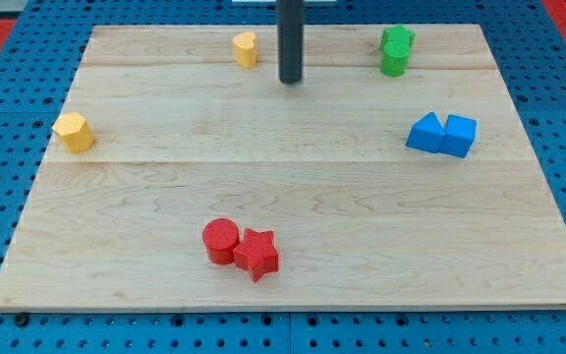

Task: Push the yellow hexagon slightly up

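Nearest the camera sit the red star point(256, 254) and the red cylinder point(220, 240), touching, low on the wooden board point(293, 197). We take the yellow hexagon point(73, 132) as our landmark: it lies near the board's left edge, roughly level with the blue pair. Our rod has no fingers to open or close; our tip point(290, 81) rests bare on the board, touching no block, well to the right of the hexagon and above it. A second yellow block point(247, 48), shape uncertain, stands up and to the right of the hexagon, just left of the tip. Far right of the hexagon are the blue triangle point(425, 132) and blue cube point(459, 135), touching; the two green blocks point(395, 50) are stacked close at upper right.

Judgement: we should bring the tip round below the hexagon, centred, then push briefly upward. The route there looks open. Above the hexagon there is bare board; the left edge is close, so the push must stay straight.
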